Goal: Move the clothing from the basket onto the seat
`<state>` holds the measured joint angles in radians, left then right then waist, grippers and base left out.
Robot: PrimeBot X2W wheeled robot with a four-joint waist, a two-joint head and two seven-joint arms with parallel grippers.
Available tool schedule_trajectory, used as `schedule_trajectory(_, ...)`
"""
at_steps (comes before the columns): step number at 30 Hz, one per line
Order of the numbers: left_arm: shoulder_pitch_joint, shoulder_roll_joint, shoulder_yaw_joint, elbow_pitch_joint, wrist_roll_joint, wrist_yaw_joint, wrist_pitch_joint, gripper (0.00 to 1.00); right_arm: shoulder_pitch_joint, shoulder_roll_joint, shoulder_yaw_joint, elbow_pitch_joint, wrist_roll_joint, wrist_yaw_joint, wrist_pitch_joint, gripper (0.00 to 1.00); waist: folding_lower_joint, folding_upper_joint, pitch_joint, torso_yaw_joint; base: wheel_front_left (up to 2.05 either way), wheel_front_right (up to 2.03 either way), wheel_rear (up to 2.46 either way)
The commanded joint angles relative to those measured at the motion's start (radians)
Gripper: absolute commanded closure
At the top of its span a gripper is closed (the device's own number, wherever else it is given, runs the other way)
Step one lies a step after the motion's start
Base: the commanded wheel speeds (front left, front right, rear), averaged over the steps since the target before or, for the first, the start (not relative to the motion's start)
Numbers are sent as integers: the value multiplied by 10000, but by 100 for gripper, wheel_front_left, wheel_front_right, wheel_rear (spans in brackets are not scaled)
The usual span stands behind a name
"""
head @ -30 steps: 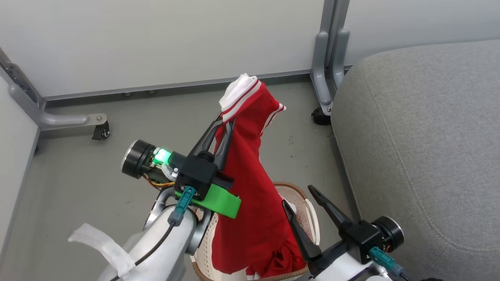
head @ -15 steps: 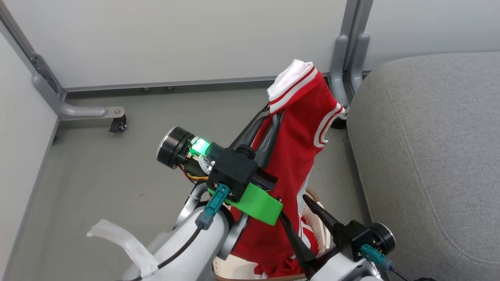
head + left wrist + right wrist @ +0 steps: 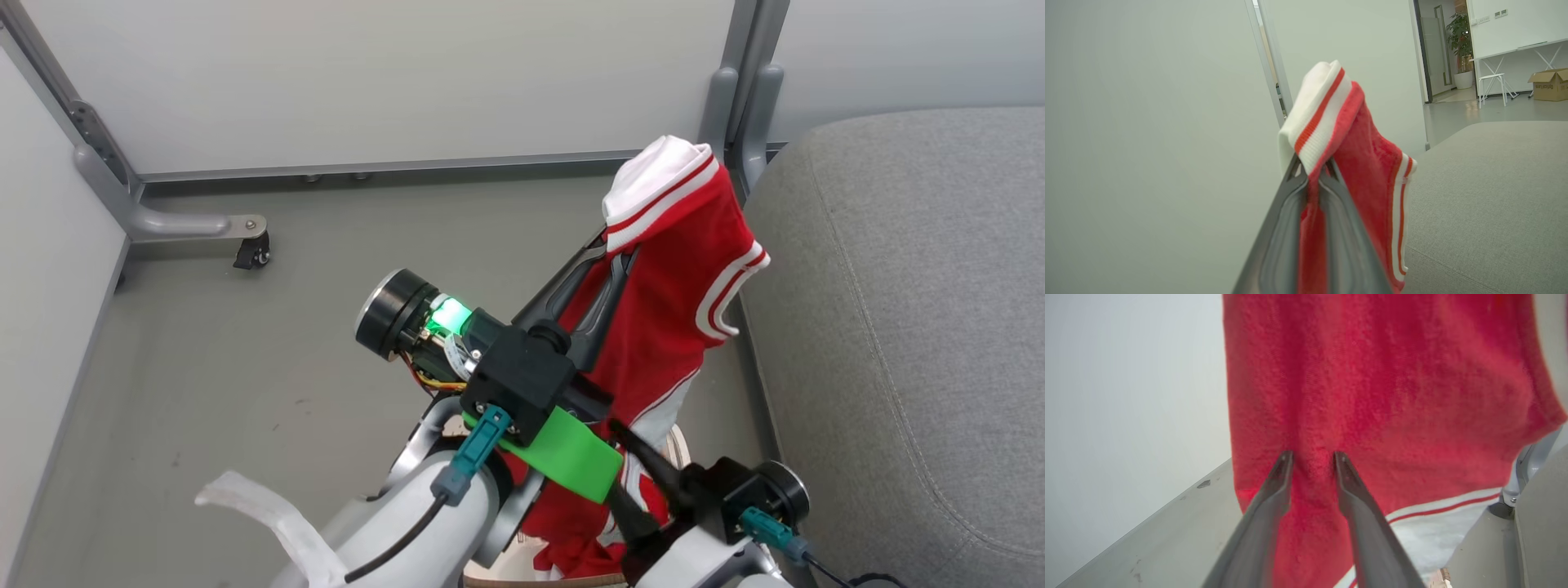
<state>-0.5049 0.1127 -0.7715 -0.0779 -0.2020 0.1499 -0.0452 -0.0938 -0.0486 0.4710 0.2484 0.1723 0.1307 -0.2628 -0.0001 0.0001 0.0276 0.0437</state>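
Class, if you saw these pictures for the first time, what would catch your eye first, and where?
The bright red clothing stands out, hanging mid-frame in the head view, pinched near its white striped band by the left gripper. To its right spreads the big grey seat; a green light glows on the left wrist.

I see the clothing (image 3: 678, 269) as soft, fuzzy red cloth with ribbed white trim; the seat (image 3: 922, 327) is matt grey woven fabric, the left claw (image 3: 614, 249) smooth dark plastic, the floor (image 3: 245, 367) smooth, matt and lightly scuffed
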Motion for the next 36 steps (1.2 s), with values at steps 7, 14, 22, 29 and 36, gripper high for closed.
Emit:
schedule_trajectory(7, 84, 223, 29, -28, 53, 159, 84, 100, -101, -96, 22, 7, 52, 1, -31, 100, 1, -1, 44, -40, 0, 0, 0)
schedule_trajectory(14, 277, 422, 106, 144, -116, 270, 73, 100, 74, -231, 47, -151, 86, 1, -31, 100, 1, -1, 182, -83, 0, 0, 0)
schedule_trajectory(22, 396, 528, 164, 291, -127, 492, 314, 0, 12, -308, 38, -198, 71, 1, -31, 100, 1, -1, 327, -130, 0, 0, 0)
schedule_trajectory(29, 323, 626, 185, 285, -125, 556, 400, 0, -133, -312, -5, -224, 11, 1, -31, 100, 1, -1, 454, -231, 0, 0, 0)
schedule_trajectory(36, 431, 816, 212, 225, -135, 643, 465, 0, -197, -313, -132, -305, -98, 1, -31, 100, 1, -1, 632, -494, 0, 0, 0)
